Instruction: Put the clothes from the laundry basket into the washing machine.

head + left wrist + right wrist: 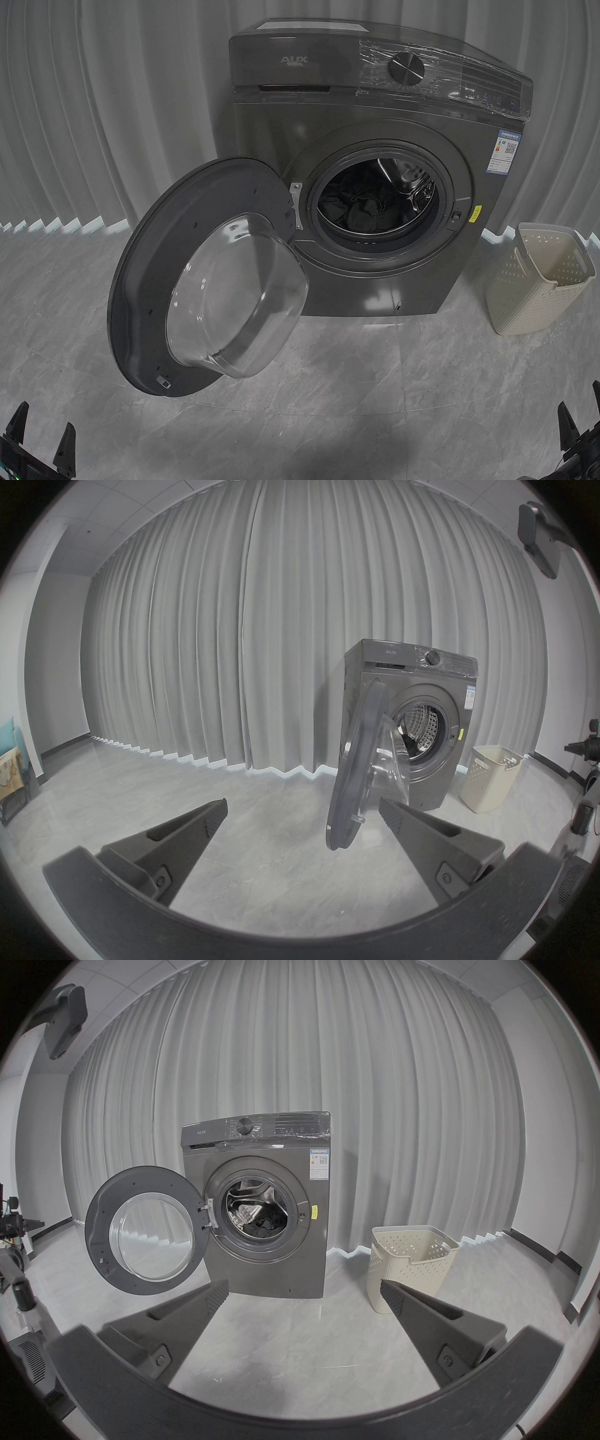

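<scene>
A dark grey washing machine [375,162] stands against the curtain with its round door [206,281] swung wide open to the left. Dark clothes [362,209] lie inside the drum, also seen as clothes [265,1225] in the right wrist view. A cream perforated laundry basket [540,278] stands on the floor to the machine's right; its inside looks bare [412,1244]. My left gripper [303,836] is open, low at the front left, far from the machine. My right gripper [303,1316] is open too, low at the front right.
Pleated grey curtains [94,112] run behind the machine. The open door [359,767] juts out over the marble floor [350,387] in front of the machine's left side. Bare floor lies between me and the machine and around the basket [490,777].
</scene>
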Robot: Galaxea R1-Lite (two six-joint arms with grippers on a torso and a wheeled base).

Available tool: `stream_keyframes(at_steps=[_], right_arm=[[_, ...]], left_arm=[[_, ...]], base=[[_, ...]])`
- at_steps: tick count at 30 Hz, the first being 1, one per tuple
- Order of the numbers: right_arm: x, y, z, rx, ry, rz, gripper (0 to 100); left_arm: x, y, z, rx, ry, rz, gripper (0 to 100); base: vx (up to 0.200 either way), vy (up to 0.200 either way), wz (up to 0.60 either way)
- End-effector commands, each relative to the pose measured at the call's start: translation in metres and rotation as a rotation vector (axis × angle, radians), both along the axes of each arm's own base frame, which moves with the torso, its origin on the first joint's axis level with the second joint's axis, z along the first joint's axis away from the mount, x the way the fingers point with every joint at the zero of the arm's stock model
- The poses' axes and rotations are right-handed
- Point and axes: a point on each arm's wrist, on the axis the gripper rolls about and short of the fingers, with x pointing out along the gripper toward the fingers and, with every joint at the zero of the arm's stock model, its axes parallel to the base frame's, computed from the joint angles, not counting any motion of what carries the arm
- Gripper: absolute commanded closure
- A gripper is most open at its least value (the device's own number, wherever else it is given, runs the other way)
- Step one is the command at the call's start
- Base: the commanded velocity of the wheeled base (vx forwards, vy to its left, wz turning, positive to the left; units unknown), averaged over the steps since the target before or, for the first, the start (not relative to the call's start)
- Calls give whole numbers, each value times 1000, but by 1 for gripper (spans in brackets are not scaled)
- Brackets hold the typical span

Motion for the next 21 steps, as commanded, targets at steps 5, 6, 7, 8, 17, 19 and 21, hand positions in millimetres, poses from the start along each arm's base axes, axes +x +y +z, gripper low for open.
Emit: stream_keyframes(at_steps=[5, 6, 7, 8, 17, 19, 21], right_arm=[[0, 0, -5, 0, 0, 0, 0], [0, 0, -5, 2, 0, 0, 0], [0, 0, -5, 2, 0, 0, 0], [0, 0, -5, 2, 0, 0, 0], [0, 0, -5, 2, 1, 0, 0], [0, 0, -5, 0, 0, -1, 0], [0, 0, -5, 0, 1, -1, 0]], left_arm=[[0, 0, -6, 9, 8, -2, 0], [0, 0, -6, 9, 8, -2, 0], [0, 0, -6, 9, 8, -2, 0], [0, 0, -6, 9, 8, -2, 0], [-1, 0, -1, 2, -22, 4, 0], [-10, 0, 32, -17, -161, 4, 0], [-18, 0, 59, -19, -219, -3, 0]], base=[[0, 200, 0], [0, 200, 0], [0, 200, 0], [0, 0, 0], [0, 0, 0], [0, 0, 0], [0, 0, 0]])
